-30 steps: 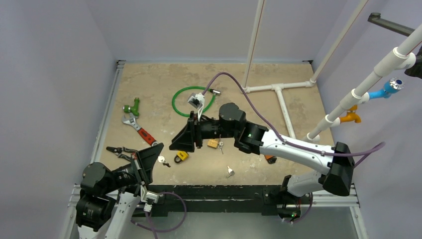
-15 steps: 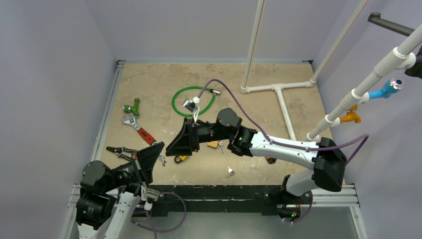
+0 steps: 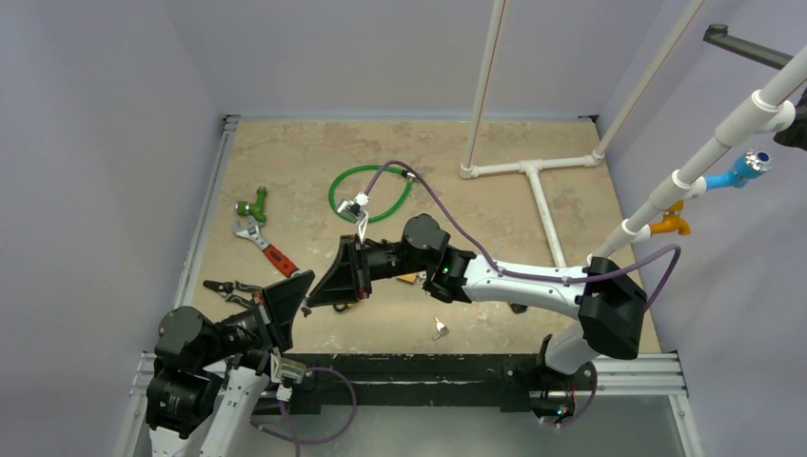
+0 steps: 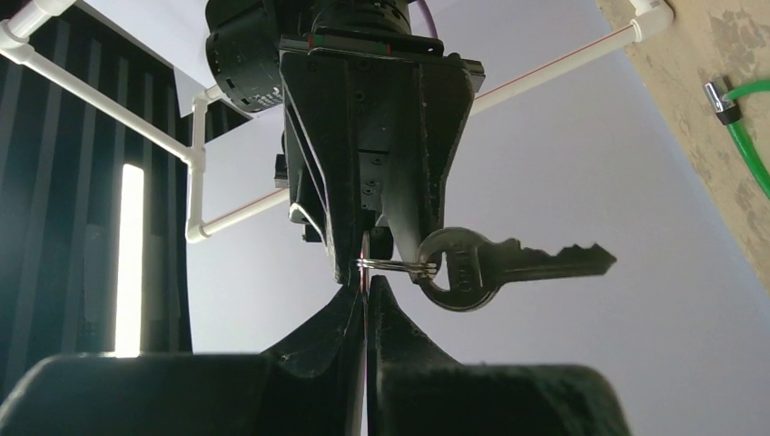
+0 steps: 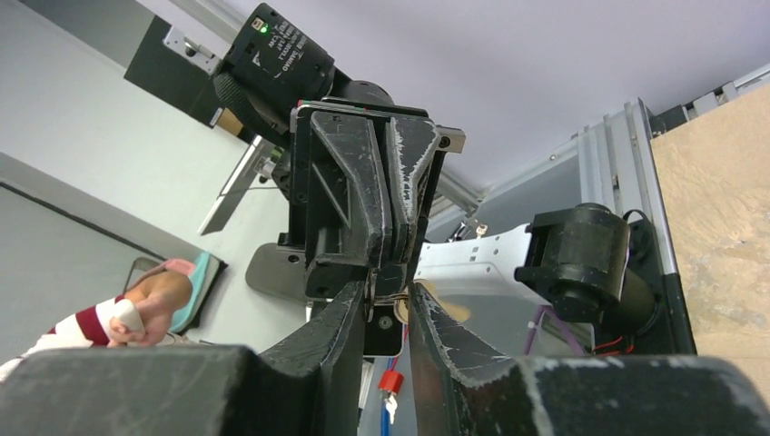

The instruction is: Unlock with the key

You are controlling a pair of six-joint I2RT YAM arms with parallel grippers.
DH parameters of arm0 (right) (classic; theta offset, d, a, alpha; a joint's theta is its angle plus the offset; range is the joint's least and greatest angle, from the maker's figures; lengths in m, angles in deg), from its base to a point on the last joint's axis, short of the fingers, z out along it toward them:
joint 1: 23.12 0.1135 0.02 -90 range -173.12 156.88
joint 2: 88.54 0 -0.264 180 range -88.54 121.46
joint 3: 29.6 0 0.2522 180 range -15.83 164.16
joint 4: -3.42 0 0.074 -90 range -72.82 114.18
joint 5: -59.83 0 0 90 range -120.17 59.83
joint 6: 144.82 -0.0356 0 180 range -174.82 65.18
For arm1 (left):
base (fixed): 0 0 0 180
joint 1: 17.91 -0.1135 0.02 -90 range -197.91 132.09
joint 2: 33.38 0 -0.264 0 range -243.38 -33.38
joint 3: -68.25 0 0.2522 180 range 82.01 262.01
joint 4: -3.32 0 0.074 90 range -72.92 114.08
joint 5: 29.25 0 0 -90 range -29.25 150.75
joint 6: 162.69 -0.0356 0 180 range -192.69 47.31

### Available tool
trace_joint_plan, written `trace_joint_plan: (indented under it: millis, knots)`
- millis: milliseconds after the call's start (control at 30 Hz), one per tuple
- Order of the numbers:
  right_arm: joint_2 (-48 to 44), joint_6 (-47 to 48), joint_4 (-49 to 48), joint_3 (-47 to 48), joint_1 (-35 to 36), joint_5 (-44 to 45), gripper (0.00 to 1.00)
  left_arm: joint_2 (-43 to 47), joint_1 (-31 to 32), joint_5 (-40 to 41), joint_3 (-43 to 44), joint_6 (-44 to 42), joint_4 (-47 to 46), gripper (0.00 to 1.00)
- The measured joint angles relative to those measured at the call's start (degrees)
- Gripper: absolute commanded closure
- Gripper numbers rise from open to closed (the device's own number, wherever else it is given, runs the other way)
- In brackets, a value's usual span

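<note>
My left gripper point(image 4: 366, 283) is shut on a key on a thin ring point(image 4: 399, 266), and a second, silver key point(image 4: 508, 265) hangs from the ring, its blade pointing right. My right gripper point(image 5: 389, 292) meets it tip to tip. Its jaws stand a narrow gap apart, and the ring spans that gap. From above, both grippers touch near the table's front left: the left gripper point(image 3: 301, 297) and the right gripper point(image 3: 310, 301). A yellow padlock point(image 3: 348, 305) peeks out under the right gripper. A brass padlock point(image 3: 409, 279) lies mostly hidden beneath the right arm.
A loose key point(image 3: 439, 328) lies near the front edge. At the left are pliers point(image 3: 228, 286), a red-handled wrench point(image 3: 262, 243) and a green fitting point(image 3: 252, 205). A green hose loop point(image 3: 371, 193) lies behind the arm. White pipes point(image 3: 533, 169) cross the back right.
The right arm has swung left and toward the front, bringing its gripper to the left gripper's tip, and its jaws have narrowed. The left gripper has stayed put, shut on its key.
</note>
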Motion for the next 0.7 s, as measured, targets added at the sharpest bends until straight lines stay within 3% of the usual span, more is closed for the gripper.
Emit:
trace_joint_plan:
  millis: [233, 400, 500, 533, 600, 700]
  knots:
    - [0.0, -1.2, -1.3, 0.2, 0.0, 0.0, 1.0, 0.0, 0.0, 0.3, -0.5, 0.0, -0.5, 1.0]
    - [1.2, -3.7, -4.3, 0.1, 0.0, -0.2, 1.0, 0.0, 0.0, 1.3, -0.6, 0.0, -1.4, 0.99]
    - [1.2, -4.2, -4.7, -0.3, -0.2, 0.1, 1.0, 0.0, 0.0, 1.6, -0.6, 0.0, -1.6, 0.69]
    - [0.9, -3.9, -4.3, -0.6, -0.2, 0.1, 1.0, 0.0, 0.0, 1.7, -0.6, 0.0, -1.8, 0.52]
    - [-0.1, -2.7, -1.7, -1.2, -0.5, 0.2, 1.0, 0.0, 0.0, 2.3, -0.6, 0.5, -2.3, 0.28]
    - [-3.1, 1.9, 7.0, -1.3, -1.0, 1.1, 1.0, -0.1, 0.0, 3.3, 0.4, 3.0, -1.7, 0.08]
